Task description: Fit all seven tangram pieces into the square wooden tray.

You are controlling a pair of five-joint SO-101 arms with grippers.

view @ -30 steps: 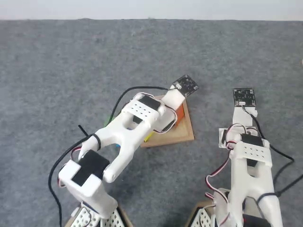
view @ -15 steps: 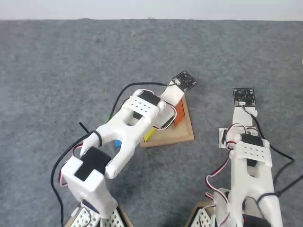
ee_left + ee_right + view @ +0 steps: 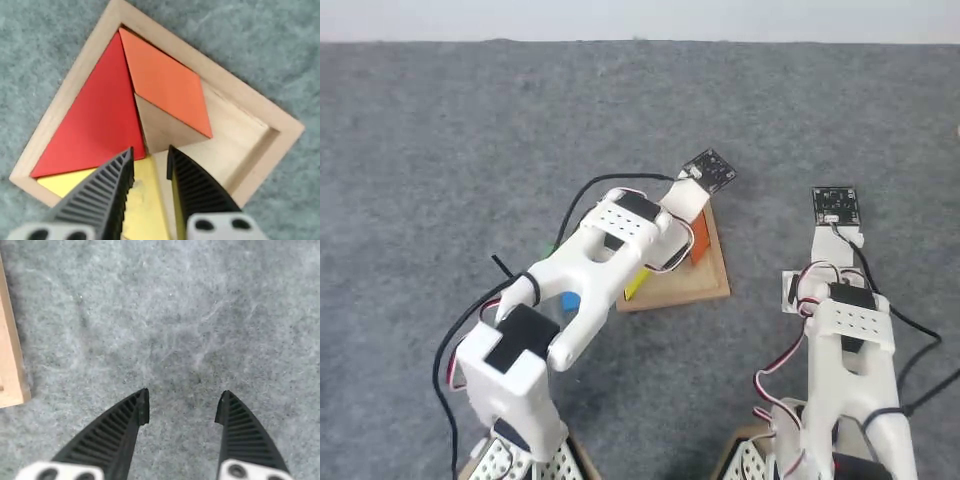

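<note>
Tray (image 3: pixel 225 85) sits directly under the left end effector (image 3: pixel 150 150). Four pieces are in: one red (image 3: pixel 100 120) triangle, one orange (image 3: pixel 167 85) parallelogram, one yellow (image 3: pixel 145 200) piece, one small wood-coloured triangle. Yellow is right under the tips, red and orange just past them, with a bare wood patch next to orange. Left end effector is open only a crack and looks to be gripping nothing. Right end effector (image 3: pixel 183 400) is spread wide and empty over bare counter (image 3: pixel 200 315), with the tray corner off to one side. One blue (image 3: pixel 568 300) piece lies on the counter under the left arm. My estimate: 4 of 7 placed, 3 to go, over half done. Count: 1 tray, 2 arms.
</note>
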